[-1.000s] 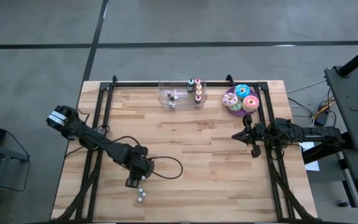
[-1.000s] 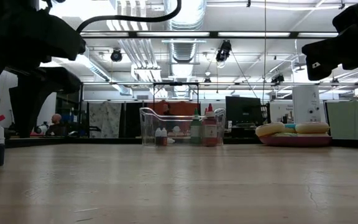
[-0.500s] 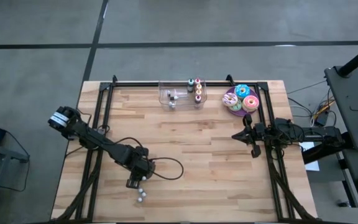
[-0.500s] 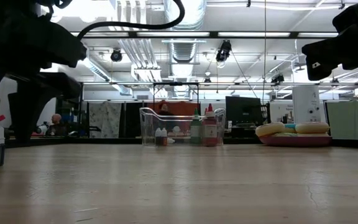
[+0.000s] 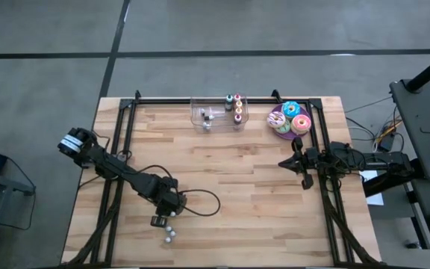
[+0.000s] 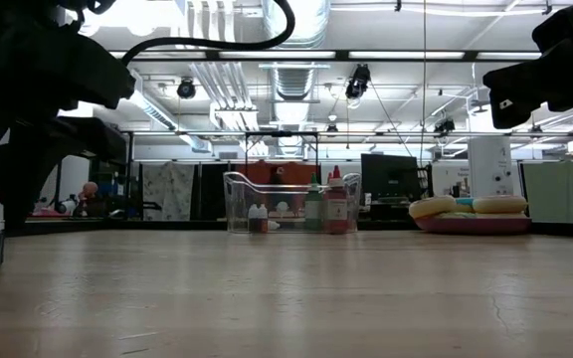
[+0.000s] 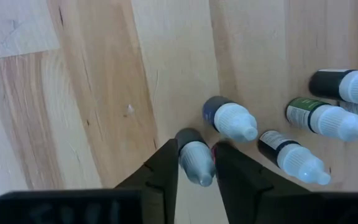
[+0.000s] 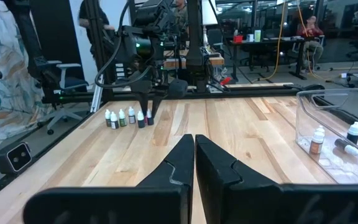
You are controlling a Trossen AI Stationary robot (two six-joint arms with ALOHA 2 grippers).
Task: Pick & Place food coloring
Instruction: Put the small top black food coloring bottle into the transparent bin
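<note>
Several tiny food coloring bottles (image 7: 230,119) with dark bodies and white dropper caps stand upright in a cluster near the table's front left (image 5: 169,233). My left gripper (image 7: 196,152) points steeply down over the cluster (image 5: 160,221), shut on one bottle (image 7: 194,158) at its edge. The right wrist view shows this gripper and the row of bottles (image 8: 126,117) from afar. My right gripper (image 5: 284,162) hovers shut and level at the table's right side, holding nothing (image 8: 194,146). My left gripper pinches one food coloring bottle between its two fingers, at its upper part by the white cap (image 7: 190,155). The fingers (image 7: 166,171) come from above, pointing steeply down. The bottle stands upright with its base on the table, beside the other bottles.
A clear plastic bin (image 5: 215,116) at the far edge holds a few small bottles (image 8: 317,140). Taller bottles with coloured caps (image 5: 234,104) stand at its right. A plate of frosted doughnuts (image 5: 290,119) sits at the far right. Bare wood lies between.
My left gripper has stayed over the cluster and its fingers have drawn together onto one bottle. In the low view a finger now hides the red-tipped bottle that showed before. The bottles have not moved.
</note>
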